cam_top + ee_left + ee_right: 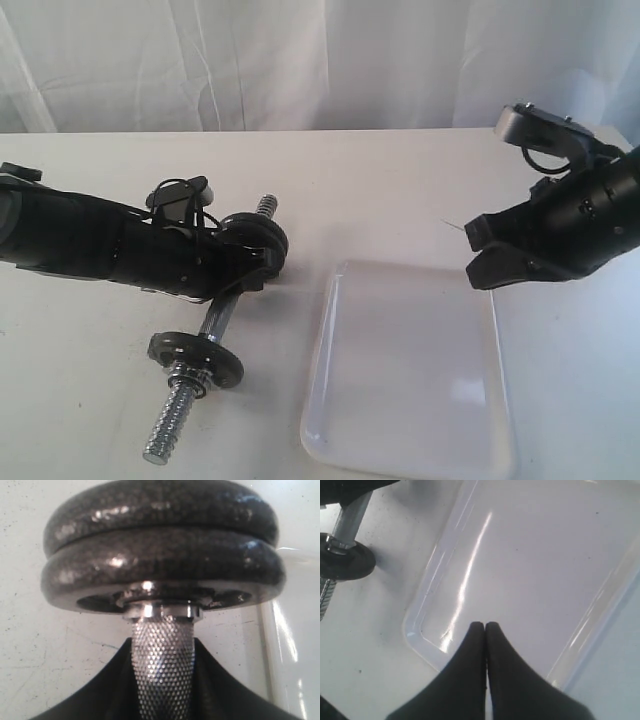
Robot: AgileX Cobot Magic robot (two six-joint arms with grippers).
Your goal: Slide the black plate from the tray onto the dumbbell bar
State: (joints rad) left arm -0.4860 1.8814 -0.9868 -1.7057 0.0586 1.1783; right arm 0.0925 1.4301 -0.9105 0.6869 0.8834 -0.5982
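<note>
Locate the tray [410, 380]; the right gripper [485, 626] hangs over its far right corner, fingers pressed together. Beside the tray, the left gripper [250, 272] clamps the dumbbell bar [215, 322] at its knurled middle. The black plate [255, 235] sits on the bar, just beyond those fingers.

No readable text or number on black plate [262, 235], tray [410, 380] or dumbbell bar [215, 322]

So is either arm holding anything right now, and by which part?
The left jaws hold the dumbbell bar by its knurled middle. The right jaws are shut, holding nothing.
</note>
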